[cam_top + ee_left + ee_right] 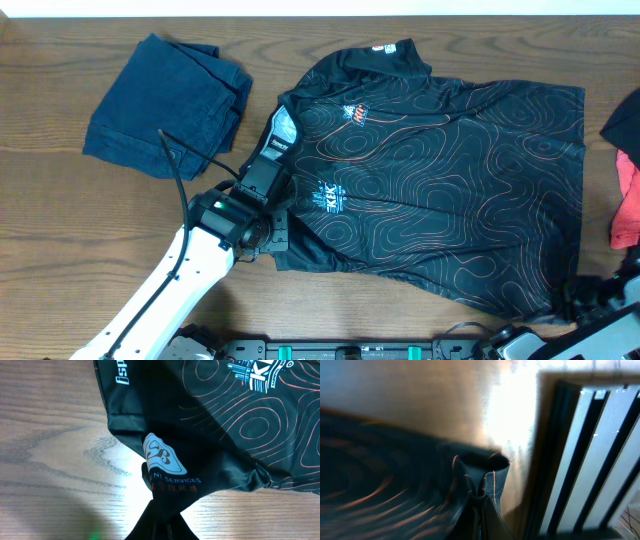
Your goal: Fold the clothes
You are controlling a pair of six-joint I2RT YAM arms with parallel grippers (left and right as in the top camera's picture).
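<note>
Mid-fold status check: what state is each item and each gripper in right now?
Black jersey: spread front-up, one sleeve bunched, not yet folded.
Left gripper: jaws shut on the jersey's sleeve.
Right gripper: jaws shut on the jersey's hem corner.
Denim garment: loosely folded, untouched.
Red garment: crumpled, partly out of view.

Overhead: high, straight down on table (60, 230), whole jersey (440, 200) in frame. Left wrist: close, low, facing along sleeve and chest print over bare wood. Right wrist: very close, blurred, at hem corner near table edge. Shared across all three: jersey.
</note>
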